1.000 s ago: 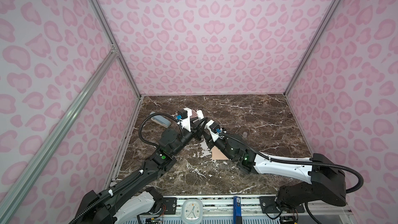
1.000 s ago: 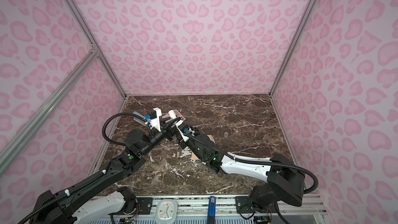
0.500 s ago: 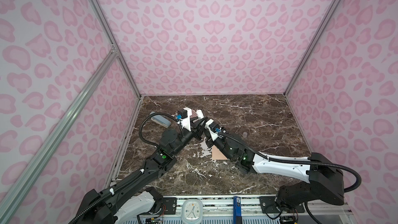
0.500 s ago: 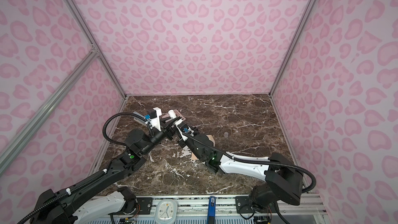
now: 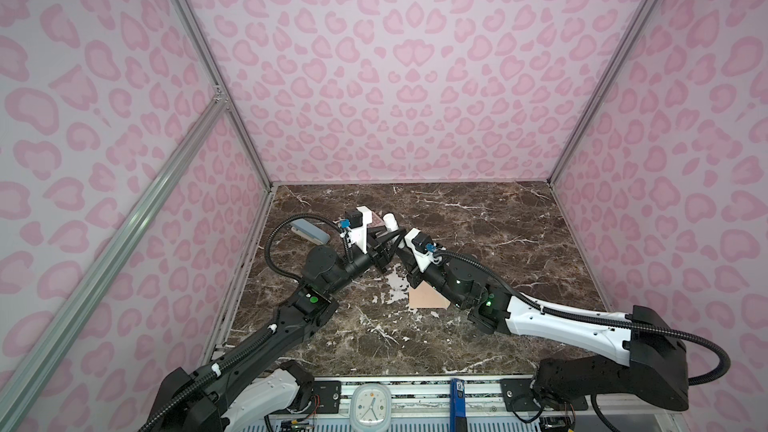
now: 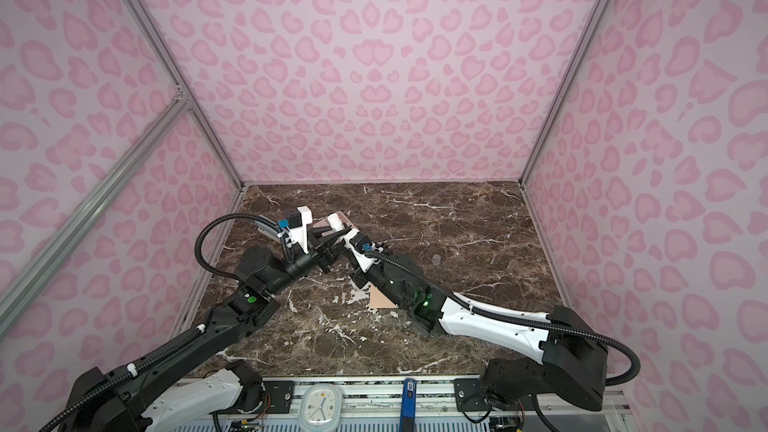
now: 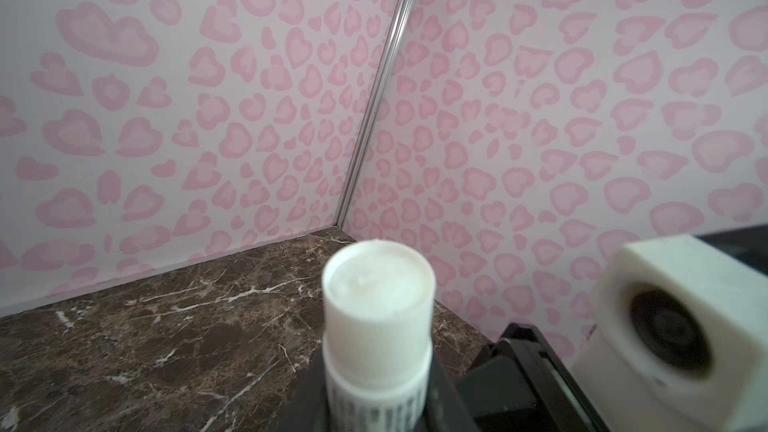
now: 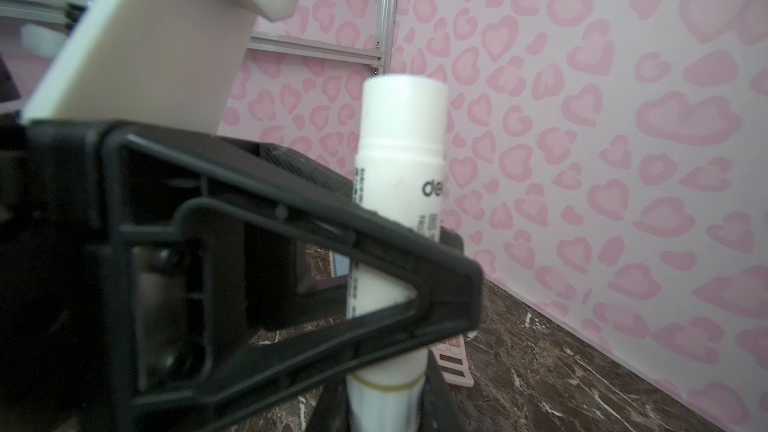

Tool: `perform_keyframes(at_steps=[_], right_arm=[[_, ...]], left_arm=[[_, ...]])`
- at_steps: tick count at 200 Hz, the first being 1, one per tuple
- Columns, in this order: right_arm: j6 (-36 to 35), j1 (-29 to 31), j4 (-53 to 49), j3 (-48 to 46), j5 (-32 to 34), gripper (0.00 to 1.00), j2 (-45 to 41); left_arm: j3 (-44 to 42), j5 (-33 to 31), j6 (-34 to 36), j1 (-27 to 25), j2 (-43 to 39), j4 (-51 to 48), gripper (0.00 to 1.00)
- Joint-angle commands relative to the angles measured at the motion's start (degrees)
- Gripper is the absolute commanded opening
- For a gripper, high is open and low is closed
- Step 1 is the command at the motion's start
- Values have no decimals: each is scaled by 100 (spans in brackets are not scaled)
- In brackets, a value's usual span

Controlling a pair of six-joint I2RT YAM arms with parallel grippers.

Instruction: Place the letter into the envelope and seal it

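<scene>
A white glue stick (image 7: 376,305) stands upright between both grippers above the table's back left. My left gripper (image 7: 376,409) is shut on its body just under the cap. In the right wrist view the right gripper (image 8: 386,403) is shut on the stick's (image 8: 401,160) lower end, below a yellow ring. In both top views the left gripper (image 5: 384,245) and right gripper (image 5: 400,248) meet tip to tip. The peach-tan envelope (image 5: 428,299) lies flat on the marble, partly under the right arm (image 6: 415,284). The letter does not show.
A pink calculator (image 8: 453,363) lies on the marble just behind the grippers, near the back wall. A grey-blue object (image 5: 309,232) rests by the left wall. A small clear round thing (image 6: 435,259) sits right of the arms. A clock (image 5: 370,405) is at the front rail.
The right gripper's jaws have closed in on the lower end of the glue stick. The left gripper keeps its grip, and both arms have barely moved.
</scene>
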Motion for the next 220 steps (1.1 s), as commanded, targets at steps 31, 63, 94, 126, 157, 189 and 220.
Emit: perform_keyframes(at_steps=[31, 63, 94, 126, 157, 189, 220], right_arm=[[688, -426, 379, -171, -2429, 10, -508], [1156, -771, 367, -149, -3593, 9, -644], [1474, -1038, 359, -90, -4394, 10, -651], [1159, -1022, -9, -33, -3973, 22, -660], [535, -829, -424, -15, -2829, 50, -575], [-64, -327, -433, -131, -822, 57, -391], [-186, 24, 407, -381, 460, 57, -118]], left_arm=[[102, 1890, -192, 362, 118, -39, 4], [171, 2605, -204, 502, 101, -34, 4], [78, 2906, -509, 677, 152, 397, 4], [75, 2839, -632, 690, 195, 578, 4], [162, 1961, -442, 680, 74, 67, 4], [283, -304, -15, 363, -303, -888, 4], [146, -1383, 36, 75, -504, -764, 4]])
